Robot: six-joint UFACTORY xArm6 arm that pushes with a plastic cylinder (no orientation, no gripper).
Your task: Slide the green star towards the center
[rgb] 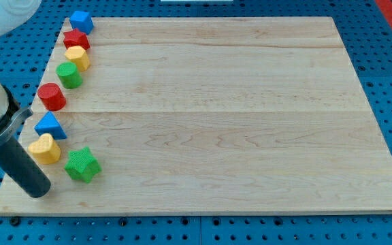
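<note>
Resting at the wooden board's (216, 136) bottom-left corner, my tip (39, 192) is a bare rod with no jaws, gripping nothing. Just to its right lies the green star (82, 165); the yellow heart (45, 149) sits just above.

A pale wooden board (216, 122) made of joined planks lies on a blue perforated table (386, 82). All the blocks sit along the board's left edge: from the view's top, a blue cube (81, 21), a red star (76, 38), a yellow block (77, 56), a green cylinder (69, 75) and a red cylinder (51, 96), the first four nearly touching. Below come a blue triangular block (50, 125), a yellow heart-shaped block (44, 149) just beneath it, and a green star (82, 165) to the heart's right, with my tip (38, 193) resting on the board below the heart.
</note>
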